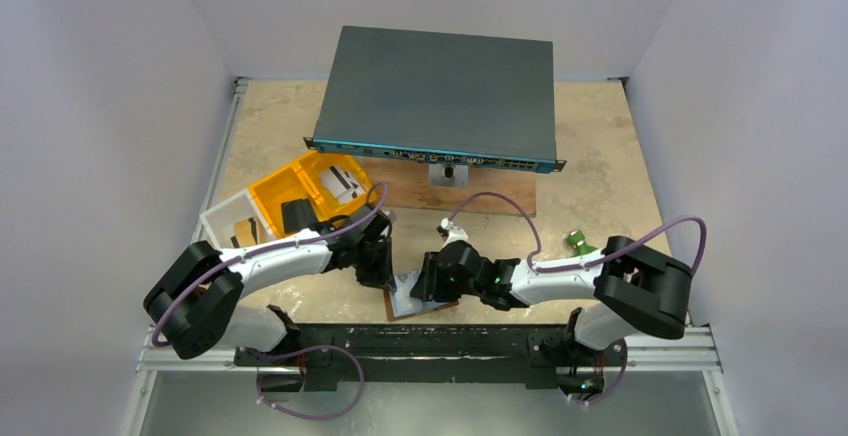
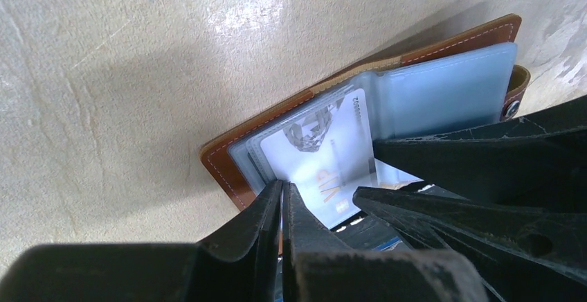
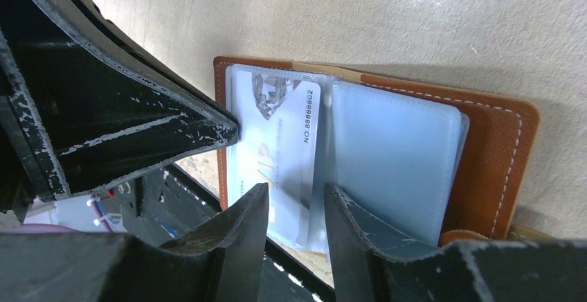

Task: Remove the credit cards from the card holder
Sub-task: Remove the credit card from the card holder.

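**One card in its sleeve, two claws crowding it**

Nearest to me, my left claw has its fingers pressed together to a bare slit. The tips sit about midway along the outer long edge of the pale VIP card, but I cannot tell whether they nip the card, the plastic, or nothing. My right claw has its fingers parted and straddles the card's other long edge, where it meets the next clear sleeve. It grips nothing that I can see. The card lies inside its sleeve in the open wallet, which rests flat on the table directly beneath both claws.

I see two ways this could go wrong. If my left tips have caught plastic along with the card, a pull would drag the whole wallet — my right claw may not be pinning it. The two claws are also close together, so a sideways draw could knock one against the other.

The left wrist view shows the slit and the strap tab beyond my right claw. The right wrist view shows the card's printed number, a neighbouring sleeve that looks empty, and my left tip touching the card's sleeve. From above the card is partly visible between the two claws. Only that view shows the yellow tray beyond my left claw and the grey box farther out.
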You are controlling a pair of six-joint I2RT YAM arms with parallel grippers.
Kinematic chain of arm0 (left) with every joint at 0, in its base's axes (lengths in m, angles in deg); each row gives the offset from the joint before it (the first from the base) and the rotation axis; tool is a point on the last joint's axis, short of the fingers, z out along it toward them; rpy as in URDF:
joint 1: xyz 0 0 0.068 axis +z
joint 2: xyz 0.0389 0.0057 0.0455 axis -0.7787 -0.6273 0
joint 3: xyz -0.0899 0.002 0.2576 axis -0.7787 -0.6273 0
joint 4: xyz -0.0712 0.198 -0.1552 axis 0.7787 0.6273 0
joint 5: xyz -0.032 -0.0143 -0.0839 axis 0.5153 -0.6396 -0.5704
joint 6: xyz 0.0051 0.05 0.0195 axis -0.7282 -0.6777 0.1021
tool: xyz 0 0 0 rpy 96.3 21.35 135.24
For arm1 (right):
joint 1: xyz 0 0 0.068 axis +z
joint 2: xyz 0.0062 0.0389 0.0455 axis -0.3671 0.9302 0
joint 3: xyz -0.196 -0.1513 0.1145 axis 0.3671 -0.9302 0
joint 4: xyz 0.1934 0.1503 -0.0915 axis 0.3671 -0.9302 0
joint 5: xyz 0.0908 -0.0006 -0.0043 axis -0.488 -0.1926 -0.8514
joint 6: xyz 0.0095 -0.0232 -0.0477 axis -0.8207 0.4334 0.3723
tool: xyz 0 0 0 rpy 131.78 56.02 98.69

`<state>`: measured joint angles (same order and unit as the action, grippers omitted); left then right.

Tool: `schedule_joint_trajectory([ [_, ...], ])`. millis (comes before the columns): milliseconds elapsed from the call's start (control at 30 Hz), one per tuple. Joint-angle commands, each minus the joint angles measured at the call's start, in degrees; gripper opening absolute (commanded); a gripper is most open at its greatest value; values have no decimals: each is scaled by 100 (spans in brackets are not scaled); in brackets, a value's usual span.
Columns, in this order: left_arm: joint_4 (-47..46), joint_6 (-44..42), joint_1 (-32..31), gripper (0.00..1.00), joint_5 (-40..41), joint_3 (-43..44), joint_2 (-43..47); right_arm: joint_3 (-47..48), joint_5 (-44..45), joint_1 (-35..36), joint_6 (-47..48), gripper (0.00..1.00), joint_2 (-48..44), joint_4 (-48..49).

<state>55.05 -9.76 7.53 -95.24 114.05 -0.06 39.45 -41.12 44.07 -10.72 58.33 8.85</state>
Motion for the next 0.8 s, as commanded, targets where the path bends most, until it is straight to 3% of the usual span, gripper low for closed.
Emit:
schedule_joint_trajectory([
  [0, 1, -170, 10, 4, 41, 68, -155, -154, -411, -80, -37, 36, 229, 690],
  [633, -465, 98, -198, 4, -311, 183, -715, -1176, -1366, -740, -603, 35, 779, 2823],
  [767, -583, 144, -192, 4, -368, 118, -767, -1447, -1555, -895, -781, 31, 929, 3367],
])
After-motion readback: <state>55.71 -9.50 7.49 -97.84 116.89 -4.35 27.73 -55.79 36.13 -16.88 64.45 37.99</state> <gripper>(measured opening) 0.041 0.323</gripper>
